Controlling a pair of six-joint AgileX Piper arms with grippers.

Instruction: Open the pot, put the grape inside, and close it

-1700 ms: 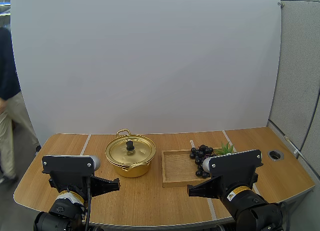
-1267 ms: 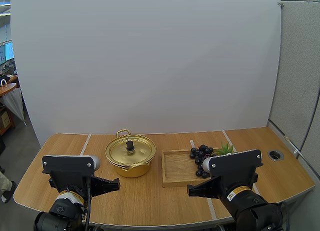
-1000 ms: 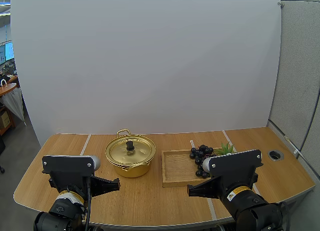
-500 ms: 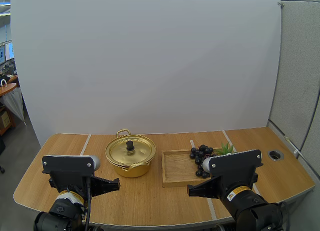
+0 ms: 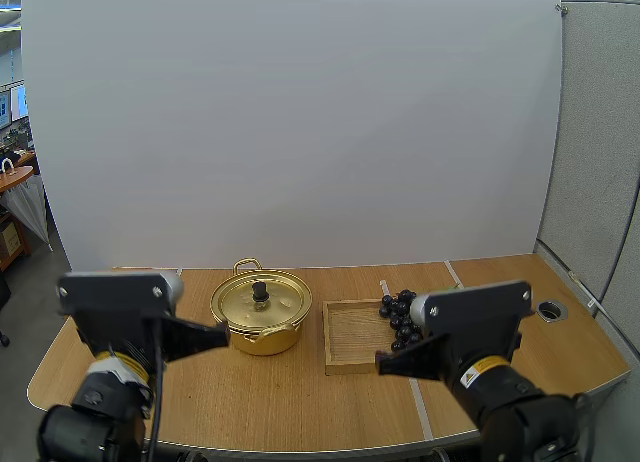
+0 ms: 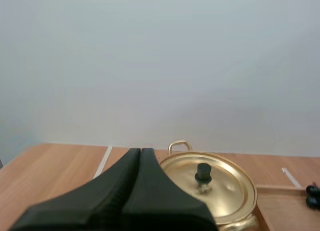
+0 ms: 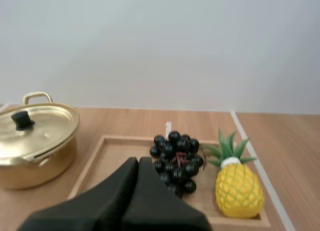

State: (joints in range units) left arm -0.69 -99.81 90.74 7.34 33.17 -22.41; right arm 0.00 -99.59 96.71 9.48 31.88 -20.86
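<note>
With the left gripper (image 6: 141,152) and right gripper (image 7: 138,161) both closed empty, a late opening could bump the lid knob (image 6: 203,173) or shove the grapes (image 7: 175,160) into the pineapple (image 7: 239,192) at their 3 o'clock

Place: an office
Signs: grey partition panels (image 5: 600,132) — a desk (image 5: 14,174) with monitors (image 5: 7,104) beside the white backdrop (image 5: 300,122)
Table (image 5: 300,392): wooden — 1 cable grommet (image 5: 551,309)

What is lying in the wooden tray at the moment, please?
The wooden tray holds a bunch of black grapes and a small pineapple beside it. The right gripper covers the tray's near edge.
</note>
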